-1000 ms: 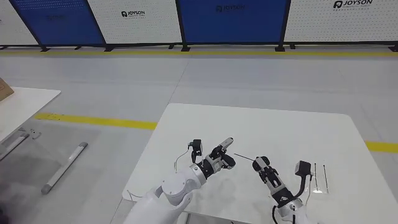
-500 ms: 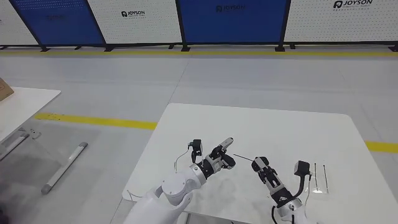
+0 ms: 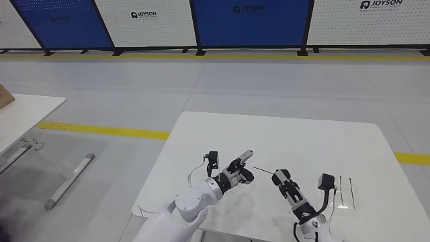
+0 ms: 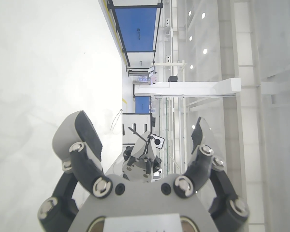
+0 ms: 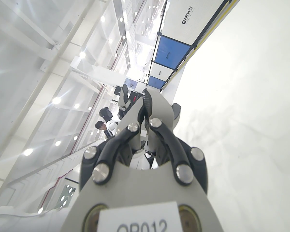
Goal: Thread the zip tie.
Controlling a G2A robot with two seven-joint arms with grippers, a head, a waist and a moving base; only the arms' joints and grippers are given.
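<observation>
Both arms come up from the near edge of the counter (image 3: 282, 134) and lean in toward each other. The left arm (image 3: 195, 202) stretches forward and to the right, its wrist rolled so the left pincer (image 4: 141, 119) sits on its side, the two black-padded fingers (image 4: 87, 131) spread wide with nothing between them. The right arm (image 3: 306, 214) angles forward and to the left. The right pincer (image 5: 145, 98) is pinched tight at the tips, clamped on a thin black zip tie (image 4: 139, 137) that pokes out toward the left one. The two pincers face each other, near but apart.
</observation>
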